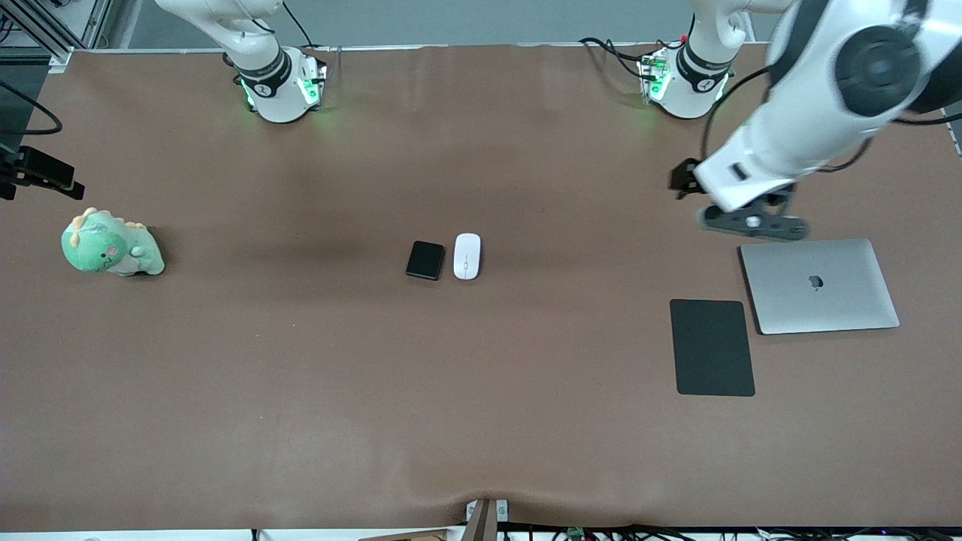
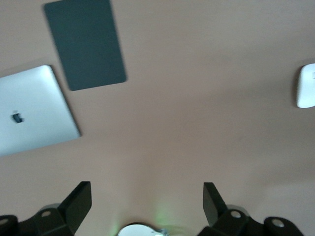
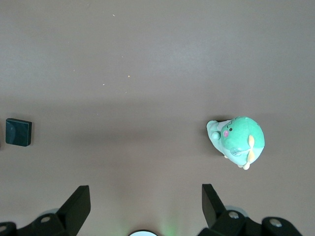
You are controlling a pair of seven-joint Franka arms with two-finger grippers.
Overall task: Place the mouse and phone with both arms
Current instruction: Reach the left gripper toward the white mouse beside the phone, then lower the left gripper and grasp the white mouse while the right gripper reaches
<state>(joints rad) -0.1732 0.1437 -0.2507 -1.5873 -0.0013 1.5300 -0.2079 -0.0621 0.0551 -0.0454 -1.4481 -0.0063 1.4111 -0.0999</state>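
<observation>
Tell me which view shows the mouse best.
The front view: the whole mouse lies mid-table beside the phone, scroll line visible. The left wrist view catches only part of it at the picture's edge. The right wrist view shows none of it.

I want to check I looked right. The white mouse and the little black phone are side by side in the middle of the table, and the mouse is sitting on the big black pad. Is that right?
Not quite. The mouse lies on the bare brown table, beside the phone. The big black pad is apart from them, toward the left arm's end, next to the silver laptop. The front view shows it.
</observation>
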